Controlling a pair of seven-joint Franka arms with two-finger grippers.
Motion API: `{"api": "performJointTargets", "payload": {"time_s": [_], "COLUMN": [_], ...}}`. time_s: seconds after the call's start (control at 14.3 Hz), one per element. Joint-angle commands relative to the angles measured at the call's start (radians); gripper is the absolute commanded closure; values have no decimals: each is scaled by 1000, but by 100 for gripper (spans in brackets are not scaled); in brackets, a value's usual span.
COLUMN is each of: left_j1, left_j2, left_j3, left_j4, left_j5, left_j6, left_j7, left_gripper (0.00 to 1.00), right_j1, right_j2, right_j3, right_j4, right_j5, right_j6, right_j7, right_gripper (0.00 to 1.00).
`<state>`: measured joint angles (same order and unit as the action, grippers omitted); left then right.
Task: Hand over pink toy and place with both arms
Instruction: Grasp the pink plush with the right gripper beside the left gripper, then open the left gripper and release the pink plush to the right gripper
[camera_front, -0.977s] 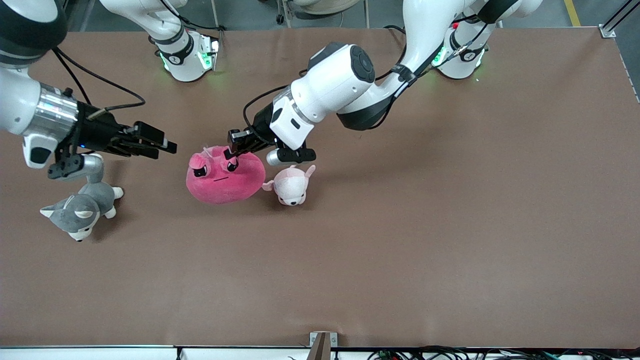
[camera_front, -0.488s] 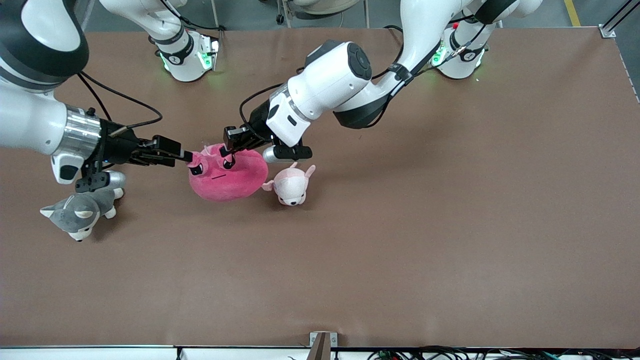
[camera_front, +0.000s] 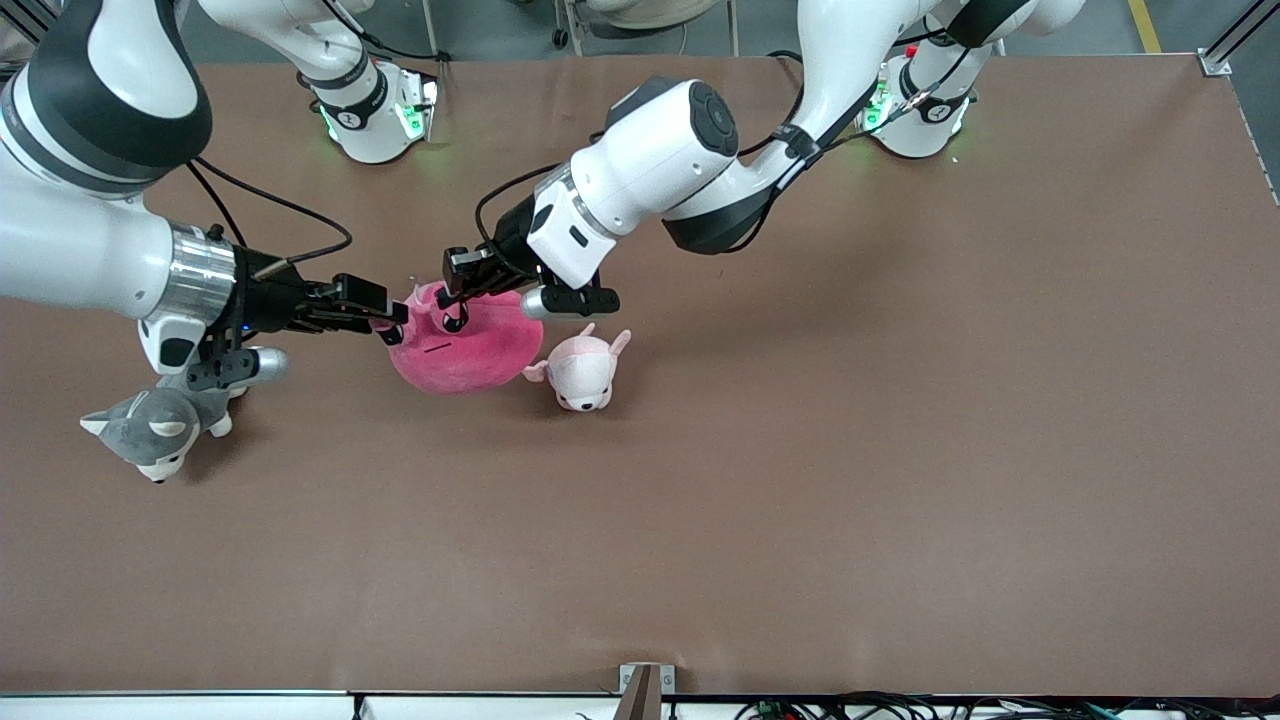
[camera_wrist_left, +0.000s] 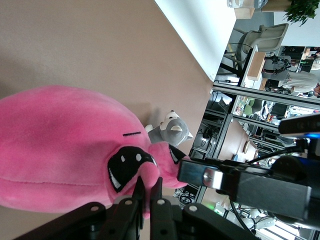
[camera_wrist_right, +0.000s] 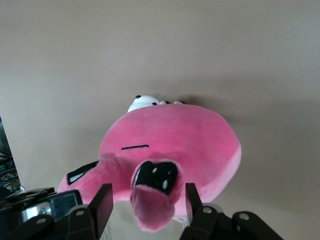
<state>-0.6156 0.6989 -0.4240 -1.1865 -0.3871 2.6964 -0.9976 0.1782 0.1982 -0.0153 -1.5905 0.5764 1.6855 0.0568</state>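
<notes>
You see the pink toy (camera_front: 455, 345) lifted over the worktop (camera_front: 800, 450), pinched at its ear by the closed left tool (camera_front: 452, 318). The right tool (camera_front: 392, 325), fingers apart around an ear, has come in from beside the grey plush dog (camera_front: 160, 425). Transfer and placing remain.

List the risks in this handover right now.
1. The left gripper is shut on only a pinch of the pink toy; the fabric could slip.
2. The right gripper is open around an ear; closing may catch only that flap.
3. The small plush lies on the table below and may get in the way of placing.
</notes>
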Motion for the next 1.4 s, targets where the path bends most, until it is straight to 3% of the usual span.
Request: {"api": "performJointTargets", "payload": {"time_s": [0.0,0.14,0.21,0.42,0.56,1.19,1.33], "left_j1": [-13,-13,-13,-12,-10,0,4], "left_j2": [7,5,5,2,-1,-7,-7], "left_j3": [4,4,4,4,4,1,2], "left_j4": [27,25,27,25,25,21,18], "left_j5": [-15,-15,-15,-15,-15,-15,-15], "left_j6": [11,11,11,11,11,11,11], "left_j7": [-12,-12,-10,-12,-9,-10,-10], "left_gripper": [100,99,99,99,98,94,87], "right_j1": [23,26,27,27,26,11,12], "right_j2": [3,10,12,12,12,4,0], "right_j3": [-6,-6,-6,-6,-6,-15,-14], "right_j4": [-3,-3,-3,-3,-2,14,14], "right_j5": [-1,-10,-10,-9,-9,-26,-65], "right_j6": [5,5,3,-9,-7,-36,-36], "right_j7": [11,11,11,11,11,9,9], "right_gripper": [33,35,42,84,96,99,99]}}
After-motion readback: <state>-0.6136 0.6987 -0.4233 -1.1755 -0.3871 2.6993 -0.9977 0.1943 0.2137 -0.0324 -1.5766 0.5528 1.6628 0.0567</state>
